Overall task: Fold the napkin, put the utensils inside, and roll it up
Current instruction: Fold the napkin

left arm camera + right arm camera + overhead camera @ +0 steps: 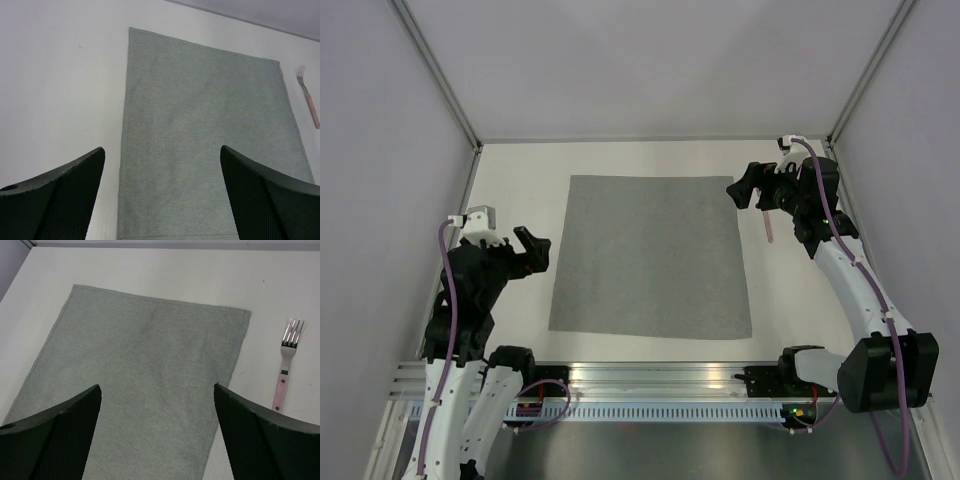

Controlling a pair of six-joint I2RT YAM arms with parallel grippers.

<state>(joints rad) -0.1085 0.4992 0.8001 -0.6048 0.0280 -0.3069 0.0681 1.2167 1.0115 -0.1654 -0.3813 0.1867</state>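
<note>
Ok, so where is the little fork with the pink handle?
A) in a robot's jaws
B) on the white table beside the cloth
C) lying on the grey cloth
B: the pink-handled silver fork lies on the bare white table, apart from the flat grey fabric napkin.

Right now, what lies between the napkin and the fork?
Nothing: only a bare strip of white table separates the napkin from the fork, which lies beside it without touching. The right wrist view shows this clearly.
</note>
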